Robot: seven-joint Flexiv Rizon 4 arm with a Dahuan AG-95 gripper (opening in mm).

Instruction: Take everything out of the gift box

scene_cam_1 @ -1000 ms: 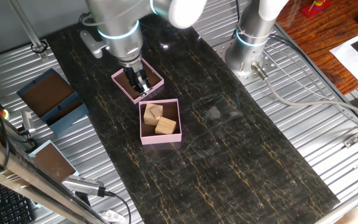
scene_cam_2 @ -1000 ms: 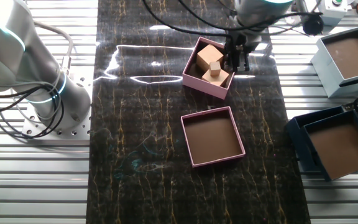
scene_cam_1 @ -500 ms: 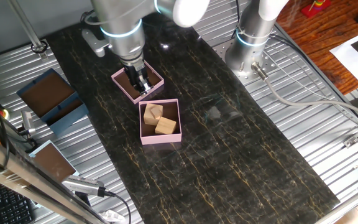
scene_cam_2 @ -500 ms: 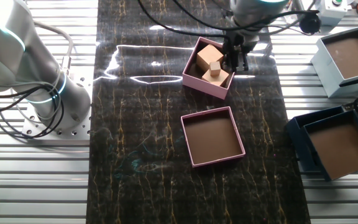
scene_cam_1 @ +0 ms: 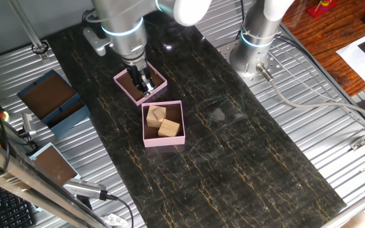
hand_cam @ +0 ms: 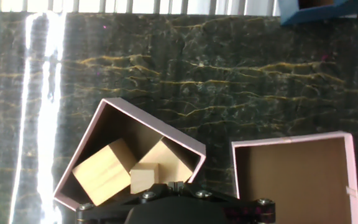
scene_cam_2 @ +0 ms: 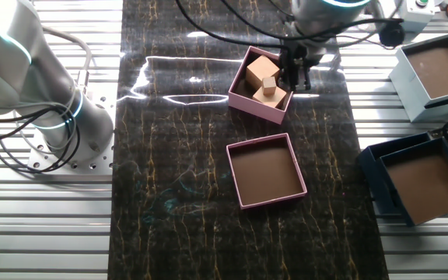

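The pale-pink gift box point(scene_cam_1: 163, 140) stands mid-table and also shows in the other fixed view point(scene_cam_2: 243, 97) and the hand view point(hand_cam: 114, 118). Inside lie two tan wooden blocks point(hand_cam: 103, 172) point(hand_cam: 166, 160), with a smaller tan cube point(hand_cam: 145, 179) on top of one of them. They also show in the fixed views point(scene_cam_1: 168, 128) point(scene_cam_2: 260, 70). My gripper point(scene_cam_1: 146, 88) hangs above the table beside the gift box, over the shallow tray's side. Its fingers look pressed together and hold nothing. It shows in the other fixed view point(scene_cam_2: 297, 80) and the hand view point(hand_cam: 175, 185).
A shallow pink lid-like tray point(scene_cam_1: 124, 85) point(scene_cam_2: 243, 198) point(hand_cam: 241, 186) lies next to the gift box, brown inside, with nothing in it. Blue boxes with brown insides point(scene_cam_1: 49, 101) point(scene_cam_2: 422, 183) stand on the metal surface at one side. The arm's base point(scene_cam_1: 258, 38) is at the other side.
The arm has shifted only very slightly. The boxes and blocks have not moved.
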